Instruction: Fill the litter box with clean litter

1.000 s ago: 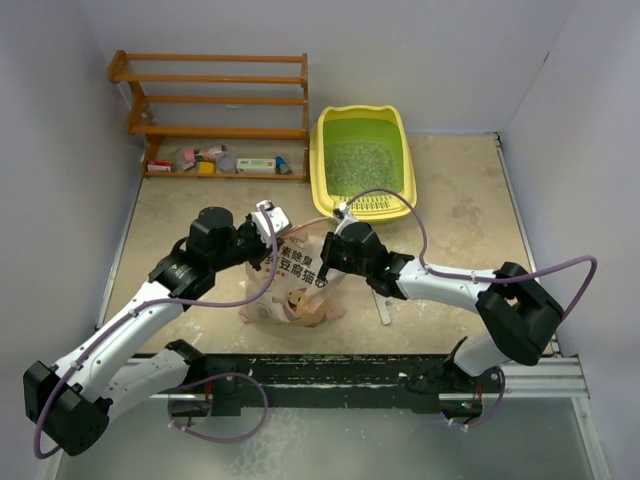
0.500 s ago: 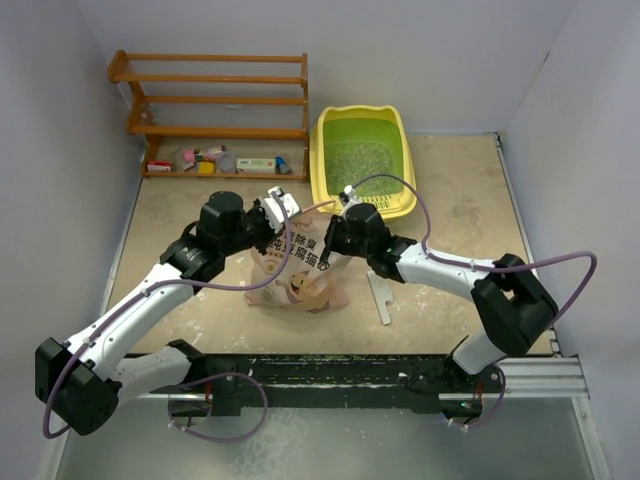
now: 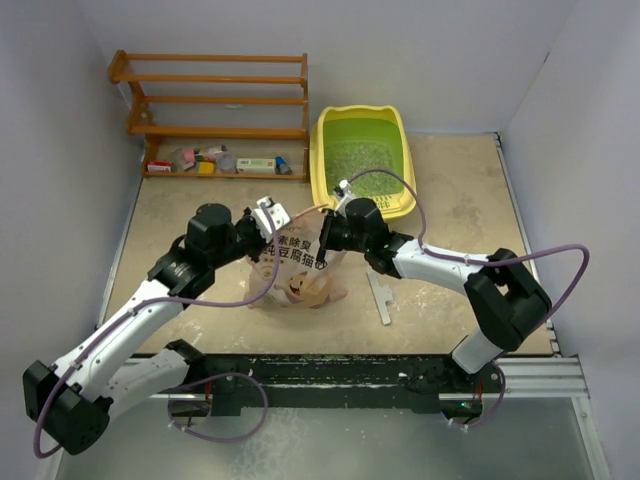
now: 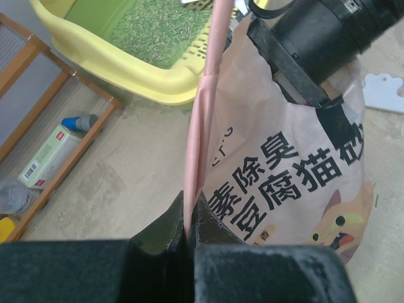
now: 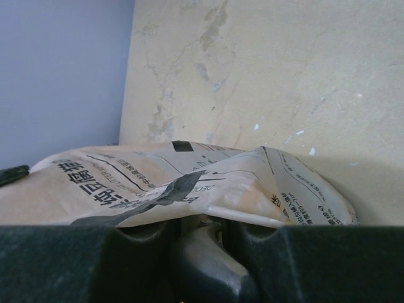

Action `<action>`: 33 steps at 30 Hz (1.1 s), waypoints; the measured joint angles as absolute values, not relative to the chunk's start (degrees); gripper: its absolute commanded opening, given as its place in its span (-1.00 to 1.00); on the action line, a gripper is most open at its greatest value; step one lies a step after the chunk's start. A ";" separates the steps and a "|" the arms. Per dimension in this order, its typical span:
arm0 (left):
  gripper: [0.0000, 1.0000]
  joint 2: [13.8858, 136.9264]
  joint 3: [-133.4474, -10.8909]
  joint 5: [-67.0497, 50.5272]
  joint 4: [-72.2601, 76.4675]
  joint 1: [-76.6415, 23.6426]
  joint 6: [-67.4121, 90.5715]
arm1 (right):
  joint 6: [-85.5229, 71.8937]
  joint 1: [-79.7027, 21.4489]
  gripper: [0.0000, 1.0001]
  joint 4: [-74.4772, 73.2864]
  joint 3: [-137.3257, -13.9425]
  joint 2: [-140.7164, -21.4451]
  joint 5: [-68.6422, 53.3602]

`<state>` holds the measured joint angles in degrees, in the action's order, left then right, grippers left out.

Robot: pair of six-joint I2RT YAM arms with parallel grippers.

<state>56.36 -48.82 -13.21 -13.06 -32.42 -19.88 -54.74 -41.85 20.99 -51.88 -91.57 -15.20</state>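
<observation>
The yellow litter box (image 3: 318, 165) with a green basin stands at the back, right of centre, and holds pale litter granules (image 3: 355, 160). A pink-tan printed bag (image 3: 297, 275) stands on the floor in front of it. My left gripper (image 3: 268, 230) is shut on the bag's left top edge. My right gripper (image 3: 326, 245) is shut on its right top edge. In the left wrist view the jaws (image 4: 189, 211) pinch the bag's pink seam (image 4: 205, 113), with the litter box (image 4: 145, 72) behind. In the right wrist view the bag (image 5: 189, 180) drapes over my gripper (image 5: 202, 230). The bag's contents are hidden.
A wooden shelf rack (image 3: 215, 100) stands at the back left, with small items (image 3: 215, 160) on its bottom shelf. A pale flat scoop (image 3: 380, 297) lies on the floor right of the bag. Walls close in on the left, back and right.
Both grippers have pulled the bag up from slumped to more upright and a little toward the litter box. The left gripper has since eased back to the left.
</observation>
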 measured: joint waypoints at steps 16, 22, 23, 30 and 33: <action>-1.00 44.80 -40.03 -14.39 -9.37 -32.45 -16.86 | -56.99 -40.75 -1.00 20.88 -51.81 -88.47 -17.19; -1.00 42.02 -38.09 -15.31 -7.90 -32.62 -15.94 | -59.48 -38.20 -1.00 24.25 -49.17 -86.04 -20.36; -1.00 41.69 -37.87 -15.55 -7.75 -32.69 -15.79 | -59.75 -37.69 -1.00 24.75 -48.84 -85.80 -21.12; -1.00 40.47 -37.58 -17.58 -7.75 -32.82 -15.38 | -60.75 -34.46 -1.00 25.50 -47.09 -82.94 -25.04; -1.00 40.47 -37.58 -18.37 -7.42 -33.10 -15.31 | -60.40 -33.34 -1.00 24.60 -46.59 -81.19 -25.36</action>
